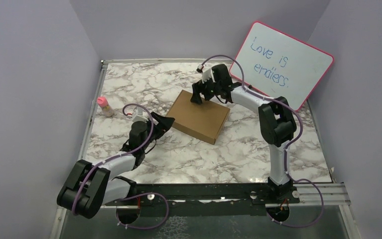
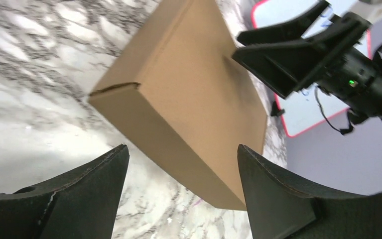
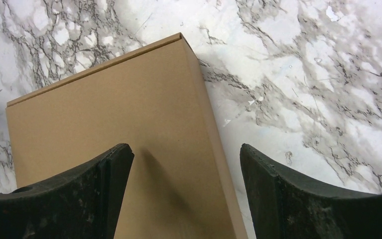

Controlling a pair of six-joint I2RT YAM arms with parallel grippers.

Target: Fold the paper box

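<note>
Paper box (image 1: 198,117) lies flat on the marble counter (image 1: 203,159), already formed into a shallow closed rectangle. It sits just ahead of the left pincer (image 1: 166,122) and directly beneath the right pincer (image 1: 198,97).

Both pincers are released and neither grasps anything. The left one is low by the counter, its spread fingers framing the nearest corner of the paper box without touching it. The right one straddles a long edge, with one finger over the lid and the other over bare counter just beside the wall. Whether that finger rests on the lid cannot be told.

The left wrist view shows a thin dark gap along the seam at the corner facing the left pincer, so the lid looks not quite seated there. I judge the step in hand to be the last pressing-down or tucking.

To do it well:
- The right pincer should bear down flat on the lid so the light box does not slide.
- The left one should nudge the loose corner inward, gently, so as not to crease the wall.

Nothing can be seen inside the box. Well to the outer side of the left pincer stands a small pink-capped bottle (image 1: 104,106), its contents unclear. A whiteboard (image 1: 283,64) leans beyond the right pincer.
</note>
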